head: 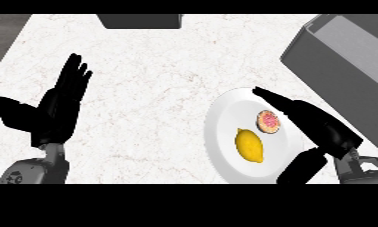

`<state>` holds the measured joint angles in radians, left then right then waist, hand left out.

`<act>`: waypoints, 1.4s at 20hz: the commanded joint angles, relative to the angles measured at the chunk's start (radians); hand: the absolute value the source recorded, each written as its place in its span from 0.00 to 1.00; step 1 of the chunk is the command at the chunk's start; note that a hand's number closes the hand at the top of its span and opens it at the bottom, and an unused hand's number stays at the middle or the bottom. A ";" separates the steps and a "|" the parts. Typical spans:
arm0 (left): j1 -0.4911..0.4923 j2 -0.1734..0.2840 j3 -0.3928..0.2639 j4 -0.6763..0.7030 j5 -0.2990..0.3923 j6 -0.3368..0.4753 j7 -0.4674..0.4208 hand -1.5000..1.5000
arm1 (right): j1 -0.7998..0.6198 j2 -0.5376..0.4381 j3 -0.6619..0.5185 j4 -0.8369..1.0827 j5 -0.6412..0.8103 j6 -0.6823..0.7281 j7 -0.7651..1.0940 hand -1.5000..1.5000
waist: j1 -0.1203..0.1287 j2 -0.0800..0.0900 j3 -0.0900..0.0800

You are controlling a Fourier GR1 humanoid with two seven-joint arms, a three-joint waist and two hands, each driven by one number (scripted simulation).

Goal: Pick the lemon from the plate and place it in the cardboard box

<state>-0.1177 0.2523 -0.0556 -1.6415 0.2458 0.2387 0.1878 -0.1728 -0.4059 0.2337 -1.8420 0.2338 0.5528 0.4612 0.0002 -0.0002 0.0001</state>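
Observation:
A yellow lemon [249, 145] lies on a white plate [225, 121] at the lower right of the counter. Beside it on the plate sits a small round fruit piece [269, 121] with a pink cut face. My right hand [319, 126] hovers over the plate's right side, fingers straight and pointing up-left, thumb hanging low by the plate's bottom edge; it holds nothing. The lemon sits left of that hand, apart from it. A grey box [336, 66] stands at the right edge. My left hand [59, 106] rests open at the left, fingers up.
A dark grey object [140, 20] sits at the counter's far edge, top centre. The white marbled counter [162, 81] stretches between the two hands. The counter's left corner ends near the upper left.

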 commanded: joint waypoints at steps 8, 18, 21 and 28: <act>0.073 -0.028 0.058 -0.075 -0.030 -0.065 0.011 0.50 | -0.020 0.107 -0.012 0.115 0.153 0.029 -0.063 0.00 | 0.004 0.000 0.000; -0.051 -0.087 0.093 0.112 -0.058 -0.115 -0.051 0.50 | 0.038 0.150 -0.019 0.071 0.248 0.054 -0.091 0.00 | -0.003 0.000 0.000; -0.062 -0.095 0.086 0.046 -0.095 -0.074 0.024 0.50 | 0.051 0.185 0.018 0.130 0.309 0.020 -0.136 0.00 | -0.002 0.000 0.000; 0.080 -0.108 0.080 -0.101 -0.101 -0.104 0.050 0.50 | 0.048 0.193 0.003 0.198 0.360 0.033 -0.189 0.00 | 0.002 0.000 0.000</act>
<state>-0.0951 0.1558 0.0295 -1.6843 0.1526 0.1448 0.2250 -0.1501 -0.2133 0.2336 -1.6647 0.5580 0.5889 0.3084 0.0015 -0.0003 0.0000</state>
